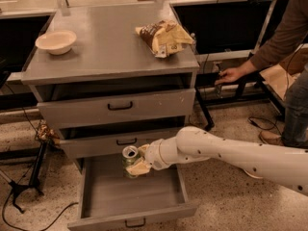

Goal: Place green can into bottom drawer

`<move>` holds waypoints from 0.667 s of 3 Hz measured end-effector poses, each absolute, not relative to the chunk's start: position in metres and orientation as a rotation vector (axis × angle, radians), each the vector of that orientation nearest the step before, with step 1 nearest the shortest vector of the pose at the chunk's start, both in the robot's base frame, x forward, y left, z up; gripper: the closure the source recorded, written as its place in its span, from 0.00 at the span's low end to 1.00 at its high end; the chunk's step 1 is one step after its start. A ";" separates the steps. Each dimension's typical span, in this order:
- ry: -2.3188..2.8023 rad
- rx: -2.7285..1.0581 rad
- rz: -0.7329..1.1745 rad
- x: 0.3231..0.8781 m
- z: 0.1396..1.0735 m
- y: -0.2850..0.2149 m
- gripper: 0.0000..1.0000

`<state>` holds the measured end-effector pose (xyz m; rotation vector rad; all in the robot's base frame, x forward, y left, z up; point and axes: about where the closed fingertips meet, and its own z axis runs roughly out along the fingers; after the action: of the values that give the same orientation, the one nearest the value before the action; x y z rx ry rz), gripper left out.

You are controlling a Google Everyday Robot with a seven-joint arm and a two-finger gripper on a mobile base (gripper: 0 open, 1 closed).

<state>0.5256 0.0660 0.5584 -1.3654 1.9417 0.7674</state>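
Currently clenched mid-body in pale two-finger claw (pixel 136 160), above rear of open deep grey metal bottom drawer (pixel 131 196): small green silver-topped drink can (pixel 129 153); judged light, thin-walled, slick, dentable, so best gripped gently by sides.

Warm dim overhead light; tabletop (pixel 106 52) sheen, dark shadowed drawer gaps (pixel 115 86); the end effector (pixel 135 164) clasping the green can (pixel 129 154) above the bottom drawer (pixel 130 195) is evenly lit
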 end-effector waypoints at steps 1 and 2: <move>1.966 -1.336 0.767 0.532 0.541 0.073 1.00; 1.928 -1.253 0.790 0.559 0.508 0.100 1.00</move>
<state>0.5588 0.1003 0.5076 -1.2534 1.9276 0.7896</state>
